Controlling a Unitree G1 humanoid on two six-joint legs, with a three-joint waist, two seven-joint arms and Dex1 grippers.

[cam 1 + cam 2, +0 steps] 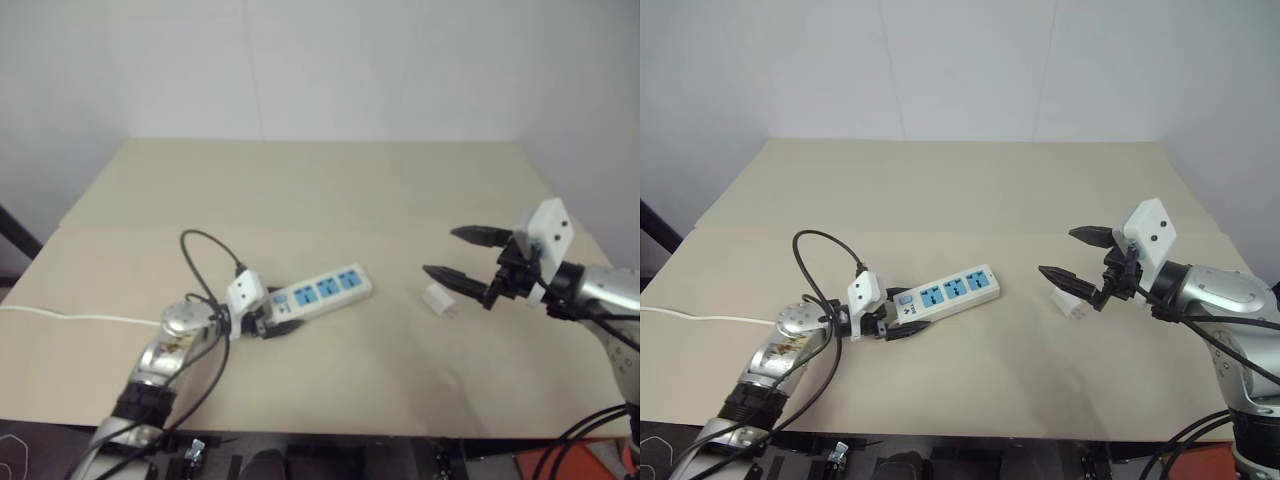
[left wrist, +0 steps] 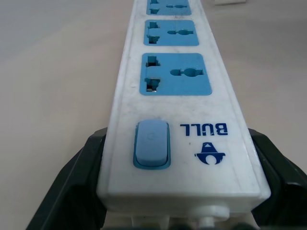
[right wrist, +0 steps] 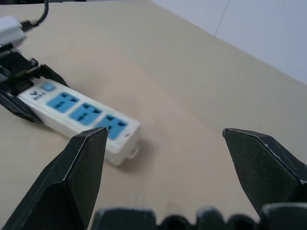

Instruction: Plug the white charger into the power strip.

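A wide beige worktop (image 1: pixel 330 190) stretches back to a plain white wall (image 1: pixel 300 60). A straight seam (image 1: pixel 350 230) crosses the worktop's surface from side to side. At the near right corner, below the worktop's edge, an orange-red object (image 1: pixel 570 462) shows, its form unclear.

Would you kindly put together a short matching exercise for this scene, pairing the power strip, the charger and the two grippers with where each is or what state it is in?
Things:
1. power strip
2. white charger
3. left gripper
4. right gripper

Descriptions:
A. fingers spread wide, nothing between them, raised over the table
B. lies loose on the table, nothing plugged into it or holding it
C. fingers set on both sides of the switch end of a white bar
D. lies on the table with three empty blue sockets

Pairs: 1-D, 2-B, 3-C, 4-A
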